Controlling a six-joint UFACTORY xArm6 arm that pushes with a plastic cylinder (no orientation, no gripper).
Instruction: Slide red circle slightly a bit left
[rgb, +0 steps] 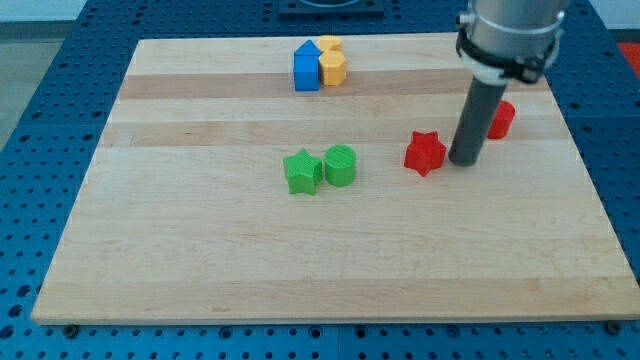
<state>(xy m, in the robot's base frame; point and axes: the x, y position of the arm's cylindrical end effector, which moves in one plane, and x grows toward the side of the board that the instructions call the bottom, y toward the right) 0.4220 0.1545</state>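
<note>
My tip (464, 160) is standing between the red star (425, 152) and the red circle (500, 119), which is lying near the board's (200, 270) right edge, partly hidden. There is no claw, only a rod. The green blocks (320, 168) are sitting close together, leftward.

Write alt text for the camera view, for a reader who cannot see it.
My tip rests on a wooden board between a red star on its left and a partly hidden red circle on its right. Mid-board sit a green star and green circle; two blue blocks and two yellow blocks cluster near the top.
</note>
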